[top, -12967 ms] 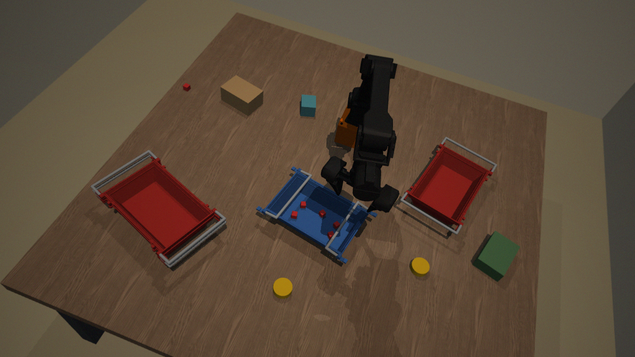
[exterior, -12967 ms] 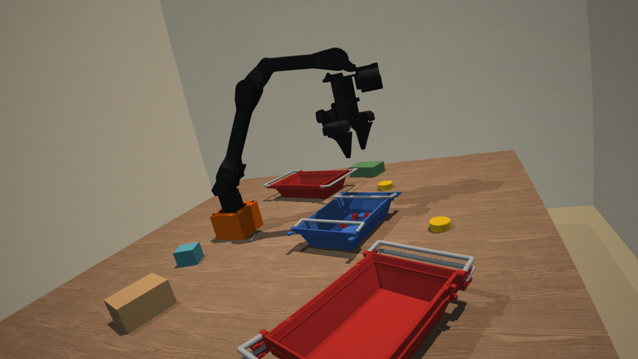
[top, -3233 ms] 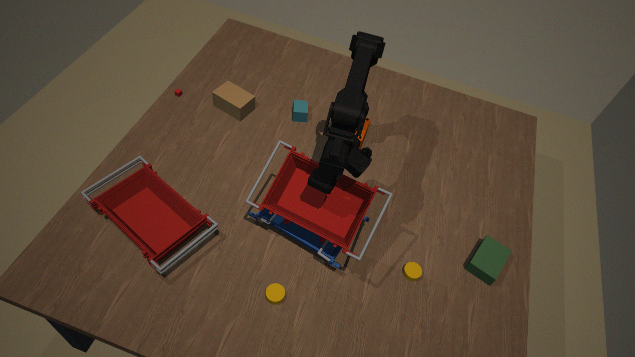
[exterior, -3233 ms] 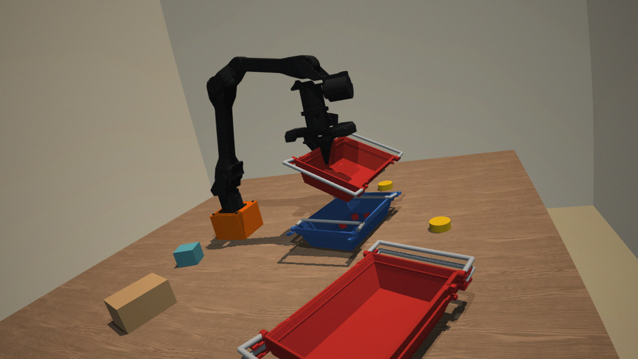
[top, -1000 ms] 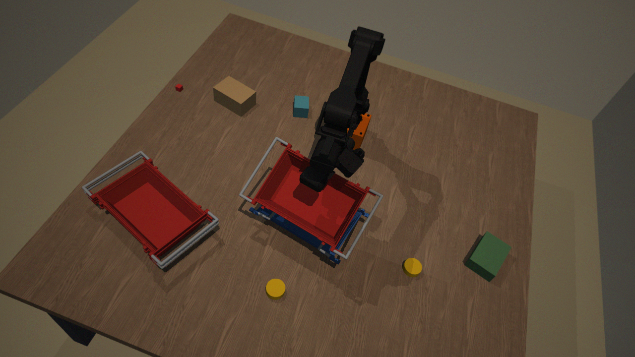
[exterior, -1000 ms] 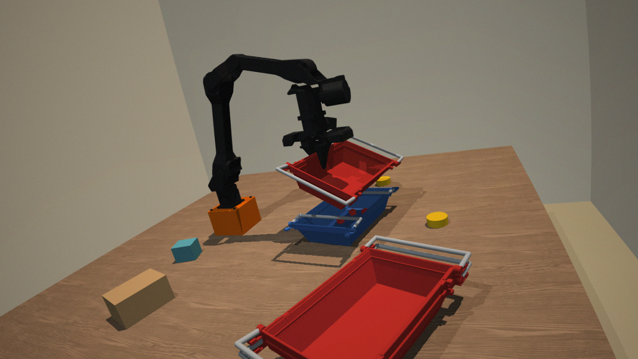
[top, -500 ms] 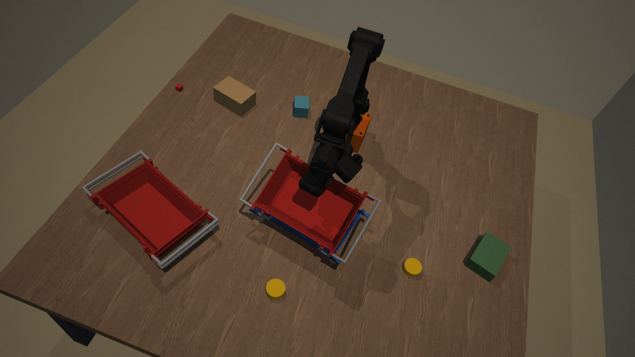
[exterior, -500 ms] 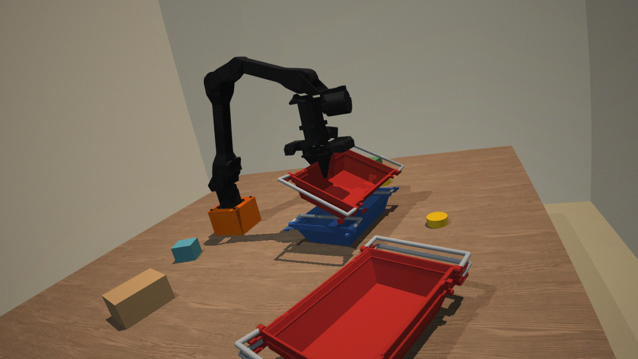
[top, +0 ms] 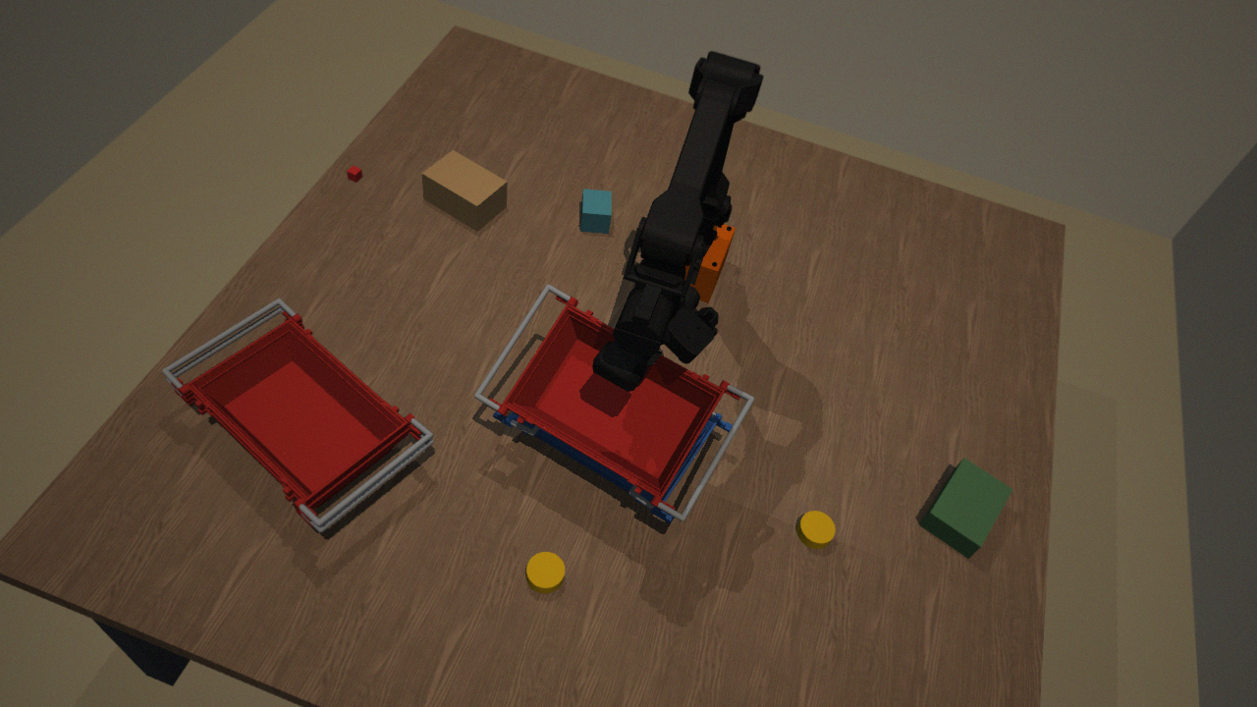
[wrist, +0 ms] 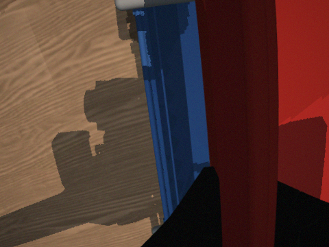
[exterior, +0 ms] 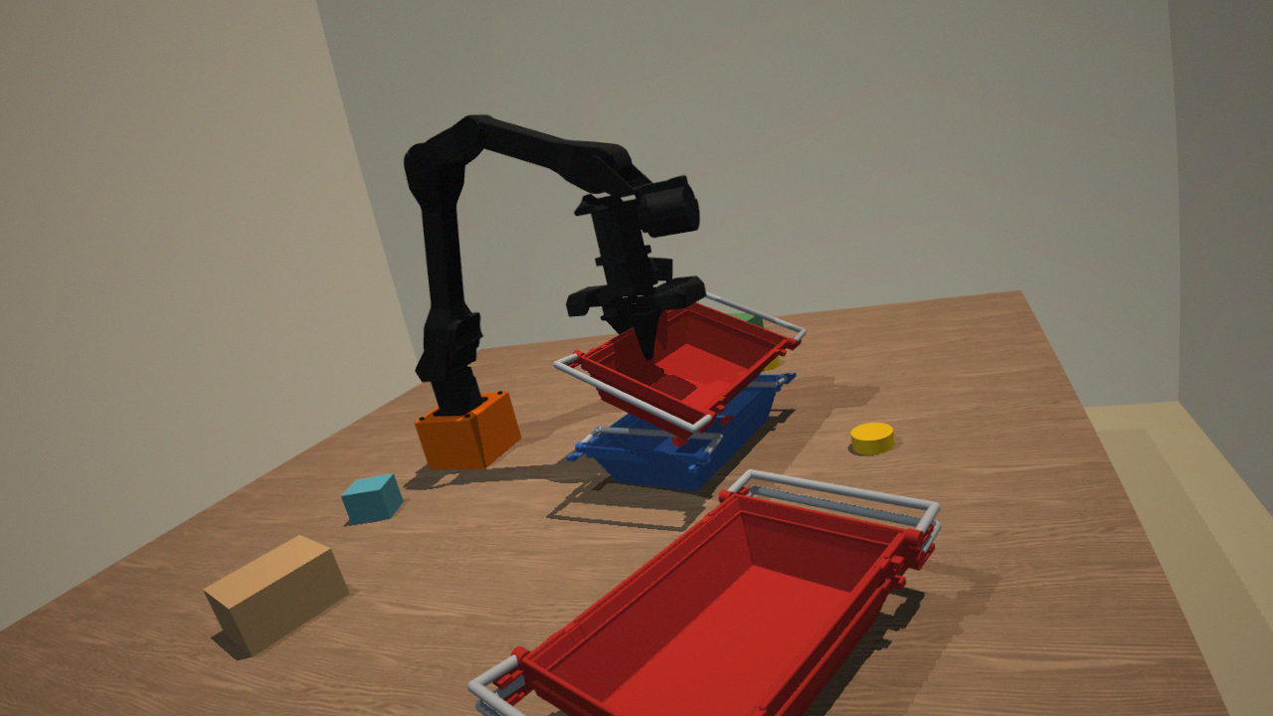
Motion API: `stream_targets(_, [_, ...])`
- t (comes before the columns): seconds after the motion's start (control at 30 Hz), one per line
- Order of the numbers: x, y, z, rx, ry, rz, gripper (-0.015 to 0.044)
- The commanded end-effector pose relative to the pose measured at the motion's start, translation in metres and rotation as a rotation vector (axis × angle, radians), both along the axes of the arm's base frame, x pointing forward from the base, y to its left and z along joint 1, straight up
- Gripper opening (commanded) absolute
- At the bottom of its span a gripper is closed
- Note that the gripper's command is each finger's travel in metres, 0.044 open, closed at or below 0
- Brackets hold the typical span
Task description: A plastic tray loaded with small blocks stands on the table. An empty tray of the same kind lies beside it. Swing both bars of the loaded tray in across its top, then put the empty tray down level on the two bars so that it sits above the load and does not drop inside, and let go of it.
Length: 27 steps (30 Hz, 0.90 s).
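My gripper (exterior: 647, 342) (wrist: 221, 175) is shut on the long wall of the empty red tray (top: 615, 421) (exterior: 703, 360) (wrist: 242, 96). The tray hangs tilted just above the blue loaded tray (top: 694, 457) (exterior: 658, 458) (wrist: 175, 96), and its own grey bars stick out over its ends. The blue tray's near bar (exterior: 653, 435) lies in across its top. The red tray's low corner is close to that bar; I cannot tell if they touch. The load inside the blue tray is hidden by the red tray.
A second red tray (top: 347, 373) (exterior: 801, 534) lies to the side. A tan box (top: 464, 187) (exterior: 275, 592), teal cube (top: 595, 210) (exterior: 372, 496), small red cube (top: 354, 173), two yellow discs (top: 545, 570) (top: 816, 527), green block (top: 964, 505) and the orange arm base (exterior: 466, 430) stand around.
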State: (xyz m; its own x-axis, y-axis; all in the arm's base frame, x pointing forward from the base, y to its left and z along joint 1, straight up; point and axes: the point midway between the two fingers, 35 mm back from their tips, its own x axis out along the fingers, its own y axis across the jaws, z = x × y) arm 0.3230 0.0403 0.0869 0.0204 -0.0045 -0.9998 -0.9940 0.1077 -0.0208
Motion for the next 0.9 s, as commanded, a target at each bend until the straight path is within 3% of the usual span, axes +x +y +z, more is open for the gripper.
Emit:
stream_targets(0.0, [-0.004, 0.0, -0.003, 0.001, -0.001, -0.004, 0.0])
stream_targets(0.87, [-0.015, 0.002, -0.02, 0.001, -0.001, -0.004, 0.0])
